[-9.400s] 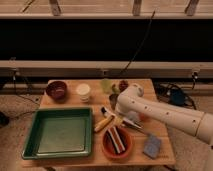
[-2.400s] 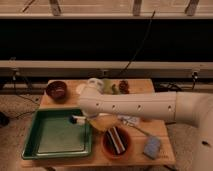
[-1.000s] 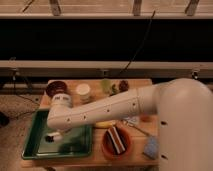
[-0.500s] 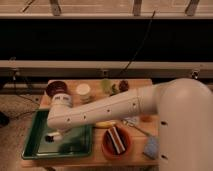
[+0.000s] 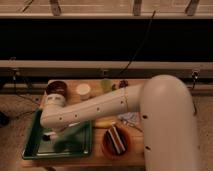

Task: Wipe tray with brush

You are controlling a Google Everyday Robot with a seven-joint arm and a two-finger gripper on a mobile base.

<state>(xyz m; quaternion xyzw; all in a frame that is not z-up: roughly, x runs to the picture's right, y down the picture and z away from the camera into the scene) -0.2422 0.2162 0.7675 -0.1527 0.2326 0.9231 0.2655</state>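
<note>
**Q:** A wooden desk [image 5: 95, 91] before a dark wall crossed by pale rails. Where is the gripper [image 5: 49, 136]?

**A:** Low over the left half of the green tray [image 5: 80, 146], at the end of the white arm [image 5: 100, 107] reaching in from the right. It is shut, and holds the brush, which shows as a dark blur.

**Q:** And the tray?

**A:** At the desk's front-left corner.

**Q:** Other containers?

**A:** An orange bowl [image 5: 105, 145], just right of the tray at the front edge, holds dark striped items [image 5: 116, 139]. A brown bowl [image 5: 56, 88] stands at the back-left corner, with a white cup [image 5: 83, 90] beside it.
</note>
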